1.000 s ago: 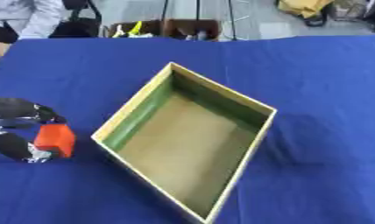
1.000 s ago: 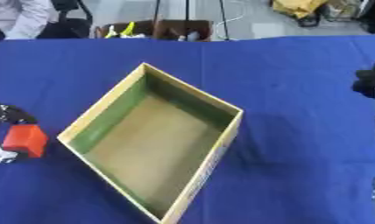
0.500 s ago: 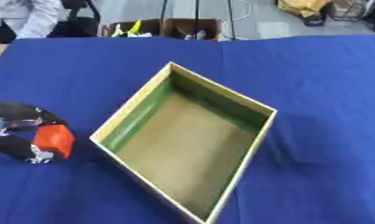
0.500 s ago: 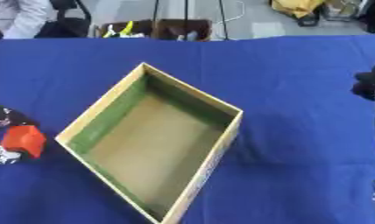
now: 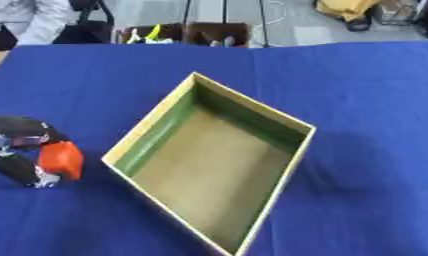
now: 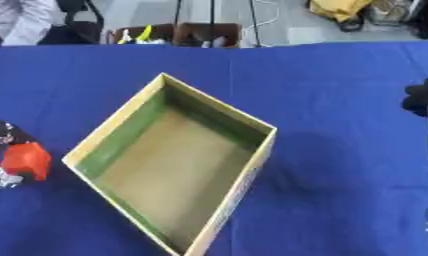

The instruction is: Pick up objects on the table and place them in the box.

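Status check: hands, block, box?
Left hand shut on orange block, left of box. Box empty, nothing between them. Right hand barely in view at right edge, fingers not readable.

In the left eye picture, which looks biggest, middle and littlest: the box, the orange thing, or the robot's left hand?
1. The box, by far the largest.
2. The left hand, fingers curled round the orange thing.
3. The orange thing, smallest, though the hand partly hides it.

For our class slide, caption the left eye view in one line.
Left hand holds an orange object beside the empty box.
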